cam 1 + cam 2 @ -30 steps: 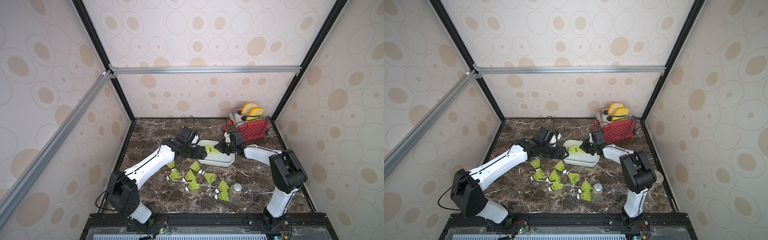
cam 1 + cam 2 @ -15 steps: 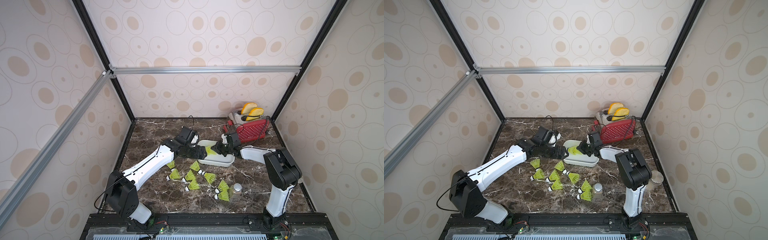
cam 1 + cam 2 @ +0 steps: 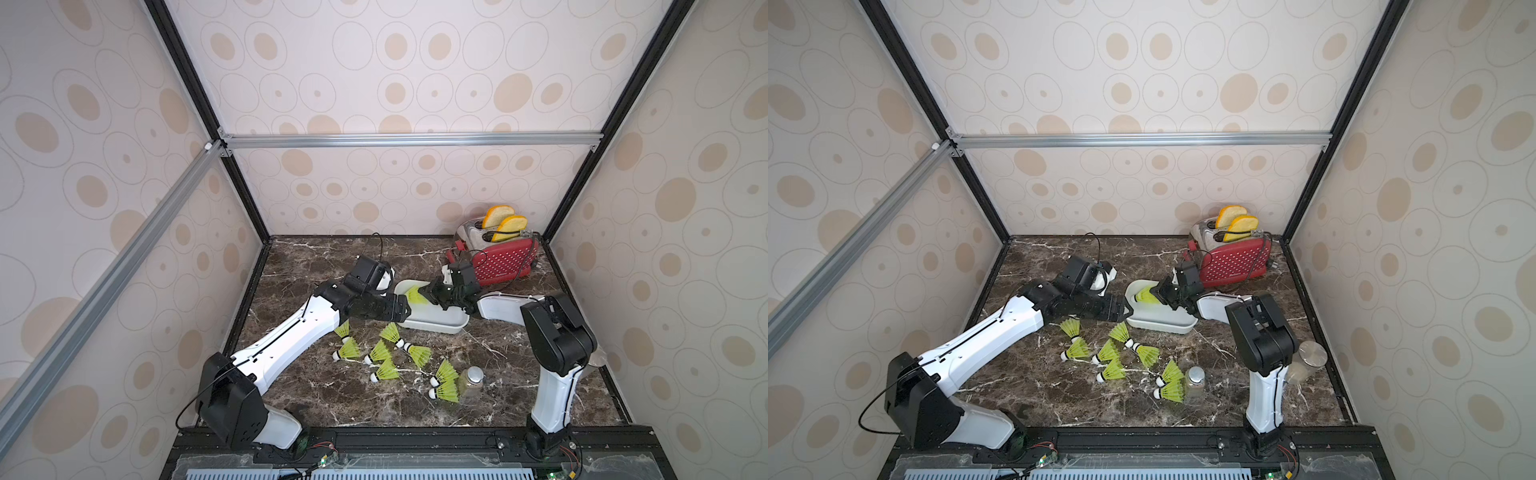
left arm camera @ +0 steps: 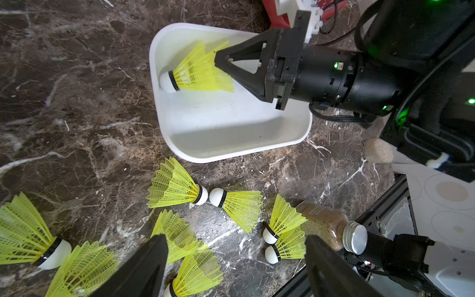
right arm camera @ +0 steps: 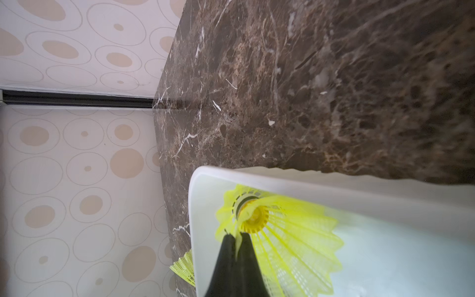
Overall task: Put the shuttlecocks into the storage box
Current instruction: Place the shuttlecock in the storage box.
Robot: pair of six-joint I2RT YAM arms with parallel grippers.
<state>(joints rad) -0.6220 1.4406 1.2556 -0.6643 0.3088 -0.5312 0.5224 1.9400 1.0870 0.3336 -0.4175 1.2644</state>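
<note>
- While the right claw (image 3: 430, 296) grips a shuttlecock (image 3: 415, 296) inside the box (image 3: 440, 324), mid-frame, loose shuttlecocks (image 3: 380, 351) lie below, nearer the left claw (image 3: 405, 309).
- Left wrist: left claw (image 4: 236, 270) open; cork points away from the right claw (image 4: 217, 57).
- Right wrist: shut tips pinch the skirt.

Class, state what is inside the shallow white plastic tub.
Two neon yellow-green plastic shuttlecocks, one with its skirt pinched by the shut right gripper. The tub floor beneath that gripper is hidden; the rest is bare.

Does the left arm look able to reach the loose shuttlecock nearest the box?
Probably yes: the left gripper hangs open nearby, nothing covers that shuttlecock, the right gripper is inside the box.
</note>
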